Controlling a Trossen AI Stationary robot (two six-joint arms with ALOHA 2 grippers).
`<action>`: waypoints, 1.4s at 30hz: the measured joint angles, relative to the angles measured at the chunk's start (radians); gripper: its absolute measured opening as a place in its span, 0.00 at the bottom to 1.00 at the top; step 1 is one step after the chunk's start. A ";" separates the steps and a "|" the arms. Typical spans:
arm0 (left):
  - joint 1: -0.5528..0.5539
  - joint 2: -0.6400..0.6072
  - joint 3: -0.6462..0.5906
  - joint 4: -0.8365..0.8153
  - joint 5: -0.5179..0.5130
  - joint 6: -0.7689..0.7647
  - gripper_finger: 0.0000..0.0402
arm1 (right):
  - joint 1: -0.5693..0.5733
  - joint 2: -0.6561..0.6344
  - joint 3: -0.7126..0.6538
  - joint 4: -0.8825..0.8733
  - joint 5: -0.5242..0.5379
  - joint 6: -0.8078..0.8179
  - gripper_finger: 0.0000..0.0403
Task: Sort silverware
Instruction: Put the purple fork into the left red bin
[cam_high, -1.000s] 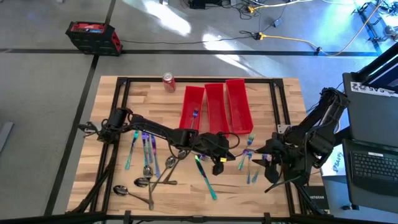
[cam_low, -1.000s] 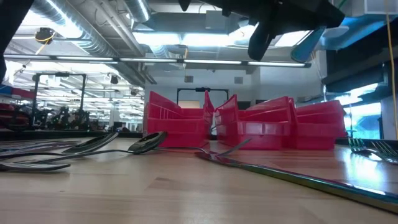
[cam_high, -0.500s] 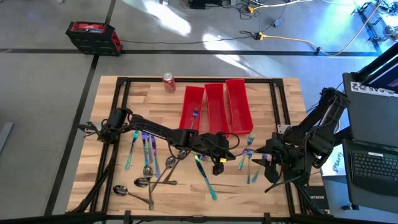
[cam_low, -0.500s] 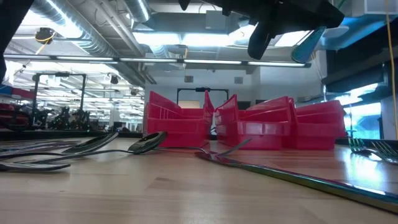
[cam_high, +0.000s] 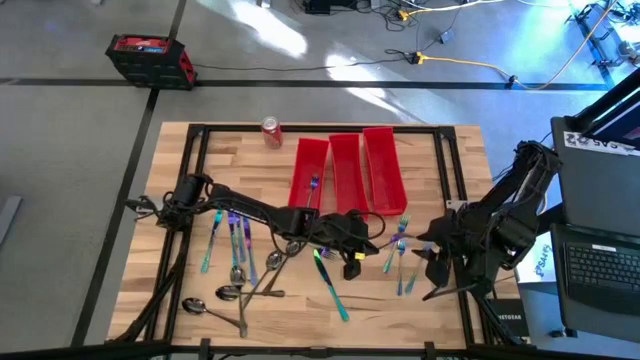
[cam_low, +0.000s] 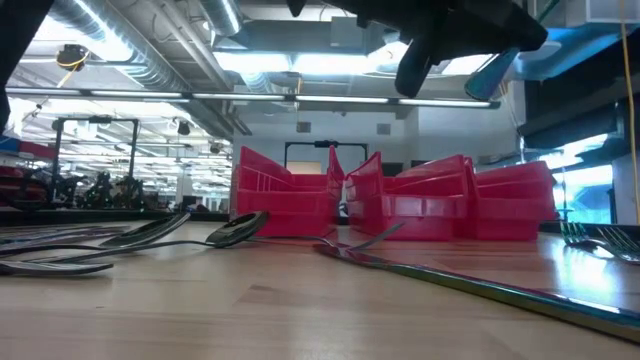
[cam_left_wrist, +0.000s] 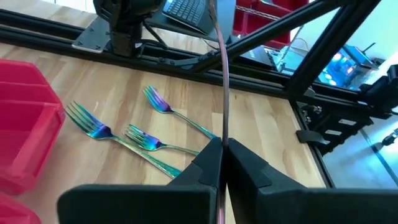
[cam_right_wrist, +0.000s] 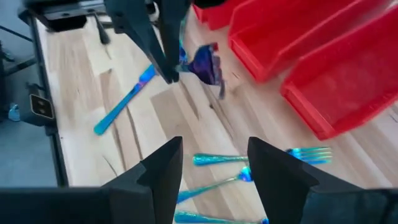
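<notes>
My left arm reached well above the table (cam_high: 190, 315) from its base at the left edge, stretched toward the middle; my left gripper (cam_high: 352, 240) sat just below the red bins (cam_high: 347, 172), its fingers (cam_left_wrist: 244, 171) clenched on a thin metal handle (cam_left_wrist: 224, 81); the handle ran lengthwise straight out past the fingertips, edge-on in the left wrist view; in the right wrist view the held piece (cam_right_wrist: 205, 65) showed an iridescent purple-blue end hanging beneath that gripper; couldn't tell if fork or knife.

Rest of the silverware, left to right: a cluster of teal knives and forks (cam_high: 233, 240) beside the left arm, long axes running roughly near-to-far on the table; dark spoons (cam_high: 232, 293) scattered near the front-left, lying at mixed angles; one teal knife (cam_high: 331, 286) on a diagonal in front of my left gripper; a piece (cam_high: 314, 185) lying inside the leftmost bin; a few forks (cam_high: 400, 250) betw. the two grippers, tines mostly toward the bins, handles toward the front edge.

My right arm reached in from the right edge, folded, w/ my right gripper (cam_high: 428, 262) hovering just right of those forks; its jaws stood apart, grasping nothing, forks (cam_right_wrist: 249, 163) visible on the wood betw. and beyond them.
</notes>
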 joint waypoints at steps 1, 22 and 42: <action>0.001 0.000 0.000 -0.007 0.000 0.002 0.00 | 0.000 0.000 0.000 -0.013 -0.006 0.005 0.41; 0.010 -0.270 -0.353 0.207 -0.092 0.002 0.00 | 0.059 0.000 0.000 -0.095 0.020 0.089 0.41; 0.275 -0.656 -0.806 0.323 -0.060 -0.392 0.00 | 0.058 0.000 -0.001 -0.087 0.082 0.085 0.41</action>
